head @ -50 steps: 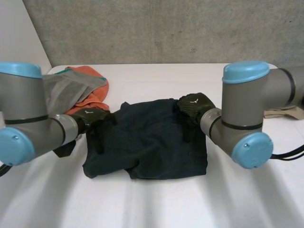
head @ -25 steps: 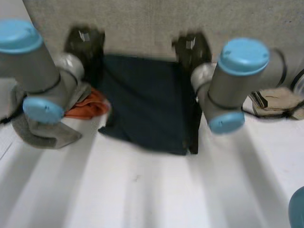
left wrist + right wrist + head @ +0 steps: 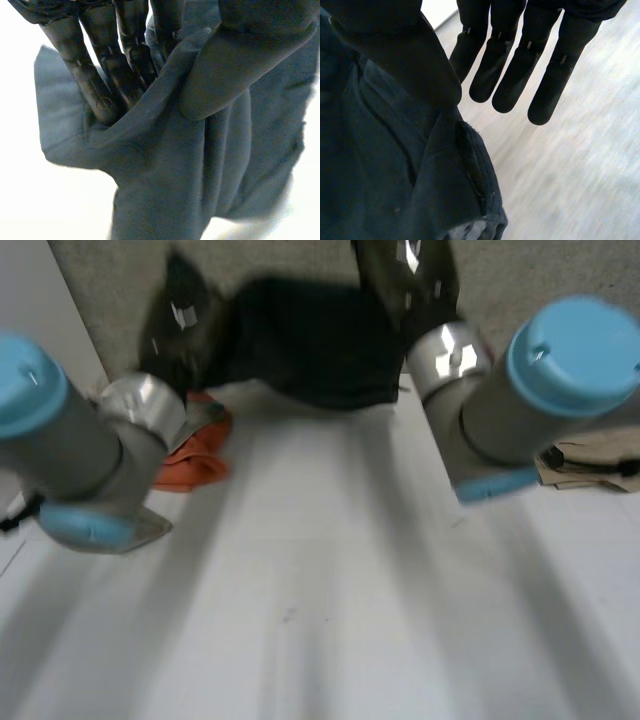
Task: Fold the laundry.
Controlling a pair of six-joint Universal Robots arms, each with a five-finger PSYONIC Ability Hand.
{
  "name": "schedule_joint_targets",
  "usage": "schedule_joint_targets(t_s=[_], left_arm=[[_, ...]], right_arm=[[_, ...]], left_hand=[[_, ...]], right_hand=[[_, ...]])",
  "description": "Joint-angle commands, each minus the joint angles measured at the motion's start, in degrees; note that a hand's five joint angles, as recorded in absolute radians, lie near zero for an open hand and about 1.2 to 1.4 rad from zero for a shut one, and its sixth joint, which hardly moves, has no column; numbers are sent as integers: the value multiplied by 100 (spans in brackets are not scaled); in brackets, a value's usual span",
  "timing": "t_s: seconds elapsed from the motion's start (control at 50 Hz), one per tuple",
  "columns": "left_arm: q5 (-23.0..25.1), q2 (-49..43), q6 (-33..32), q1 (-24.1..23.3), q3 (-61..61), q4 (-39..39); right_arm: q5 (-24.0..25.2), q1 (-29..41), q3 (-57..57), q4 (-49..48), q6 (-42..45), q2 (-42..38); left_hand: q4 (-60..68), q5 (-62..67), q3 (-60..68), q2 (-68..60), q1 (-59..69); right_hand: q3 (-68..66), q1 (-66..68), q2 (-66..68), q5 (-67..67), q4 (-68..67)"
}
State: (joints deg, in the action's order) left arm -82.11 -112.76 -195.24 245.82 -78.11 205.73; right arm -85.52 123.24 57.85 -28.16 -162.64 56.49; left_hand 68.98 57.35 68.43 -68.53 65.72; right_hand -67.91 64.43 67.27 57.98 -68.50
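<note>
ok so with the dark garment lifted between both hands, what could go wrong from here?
1. Slip: the right hand has the garment at an edge, mostly under its thumb; a swing might pull it free.
2. Creases: the left hand pinches a bunched fold, so the garment may land rumpled.
3. Overlap: the orange cloth lies by the left arm; the garment could come down on it.

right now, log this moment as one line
left hand: pinching dark cloth | right hand: gripping it too | dark cloth: held above table | orange cloth: on table
</note>
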Motion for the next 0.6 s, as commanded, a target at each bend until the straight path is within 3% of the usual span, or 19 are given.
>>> schedule_joint_targets(t_s=[0.02, 0.1, 0.2, 0.24, 0.3, 0.32, 0.34, 0.4, 0.6], left_arm=[[-33, 175, -453, -183, -1987, -393], [-42, 369, -576, -263, -2550, -656], [-60, 501, -699, -263, -2771, -1087], [-86, 606, -699, -236, -2771, -1349], [-95, 799, -664, -175, -2753, -1553], [-95, 948, -638, -123, -2745, -1649], [-95, 1027, -629, -96, -2736, -1711], [-95, 1309, -533, 62, -2753, -1896], [81, 1960, 592, 765, -2894, -2388]], right_arm=[[430, -160, 1772, 1031, 258, -181], [746, -239, 2098, 1523, 399, -296], [809, -336, 2178, 2059, 286, -261], [782, -362, 2169, 2296, 154, -191], [686, -397, 2169, 2525, 4, -42], [572, -415, 2187, 2665, -74, 72], [519, -424, 2195, 2745, -101, 125], [361, -459, 2248, 3008, -233, 344], [562, -512, 2854, 3053, -15, 943]], left_hand=[[1102, 1265, 1157, -1147, 1428], [1102, 1265, 1157, -1147, 1428], [970, 1133, 1025, -1016, 1296], [-467, -304, -412, 422, -141], [-1904, -1741, -1849, 1859, -1578], [-2290, -2128, -2235, 2245, -1964], [-2544, -2381, -2489, 2499, -2218], [-4158, -3996, -4103, 4113, -3832], [-4363, -4201, -4308, 4318, -4037]], right_hand=[[-1209, 1557, 1273, 1202, -1150], [-1209, 1557, 1273, 1202, -1150], [-1209, 1557, 1273, 1202, -1150], [-1107, 1455, 1171, 1100, -1048], [653, -306, -589, -661, 712], [2225, -1878, -2162, -2233, 2284], [2891, -2543, -2827, -2898, 2950], [4155, -3807, -4091, -4162, 4214], [4798, -4450, -4734, -4805, 4857]])
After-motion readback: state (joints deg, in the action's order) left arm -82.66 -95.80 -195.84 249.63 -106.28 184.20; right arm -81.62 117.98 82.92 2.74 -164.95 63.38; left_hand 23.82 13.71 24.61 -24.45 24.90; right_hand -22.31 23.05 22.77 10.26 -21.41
